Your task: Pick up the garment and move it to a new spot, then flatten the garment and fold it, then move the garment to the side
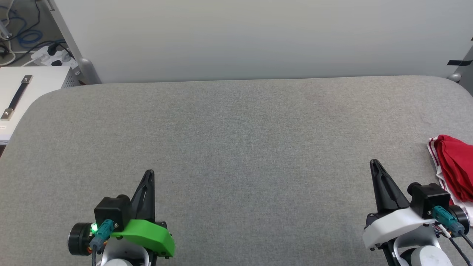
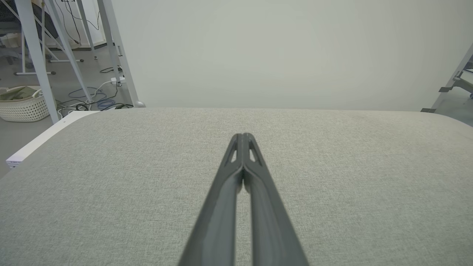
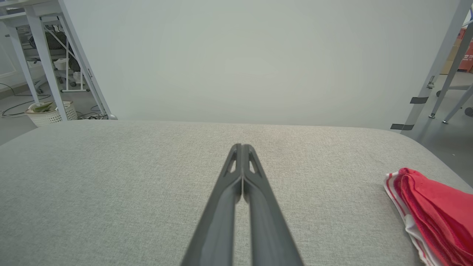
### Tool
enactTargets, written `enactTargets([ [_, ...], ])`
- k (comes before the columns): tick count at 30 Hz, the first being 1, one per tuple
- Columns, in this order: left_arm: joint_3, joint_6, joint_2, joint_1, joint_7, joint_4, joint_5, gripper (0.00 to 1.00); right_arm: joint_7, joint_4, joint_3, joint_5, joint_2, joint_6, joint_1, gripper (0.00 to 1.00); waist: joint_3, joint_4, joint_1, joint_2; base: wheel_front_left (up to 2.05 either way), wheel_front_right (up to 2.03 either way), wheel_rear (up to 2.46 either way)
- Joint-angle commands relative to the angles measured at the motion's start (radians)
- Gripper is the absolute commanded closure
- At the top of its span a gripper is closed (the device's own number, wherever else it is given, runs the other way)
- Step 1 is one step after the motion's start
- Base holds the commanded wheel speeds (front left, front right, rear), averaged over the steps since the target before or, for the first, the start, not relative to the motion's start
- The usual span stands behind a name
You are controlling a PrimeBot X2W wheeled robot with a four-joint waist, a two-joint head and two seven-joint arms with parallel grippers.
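Grey table (image 1: 236, 129) against pale wall (image 1: 258, 37), red garment (image 1: 456, 166) at right edge, left and right jaws closed

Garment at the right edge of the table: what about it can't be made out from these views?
- Full outline: the garment runs off the head view's right edge, and off the right wrist view's right and bottom edges.
- Near edge, head view: hidden behind the right gripper's wrist camera.
- Any print or lettering: bunched layers hide the front in both views.

Head overhead, wrists low along grey surface (image 1: 236, 147)
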Motion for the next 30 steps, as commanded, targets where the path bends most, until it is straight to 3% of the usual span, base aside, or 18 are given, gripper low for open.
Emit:
enactTargets([
  [1,0.002,0.007,-0.005,-0.004,0.006,-0.007,0.016,1.00,0.006,-0.007,-0.001,-0.009,0.003,0.000,0.011,1.00,0.000,0.000,0.0000,0.0000,0.00,0.00,0.00],
  [30,0.017,0.036,-0.009,-0.006,0.068,-0.038,0.073,1.00,0.061,-0.025,-0.010,-0.059,0.015,-0.001,0.016,1.00,-0.003,0.001,0.0000,0.0000,0.00,0.00,0.00],
])
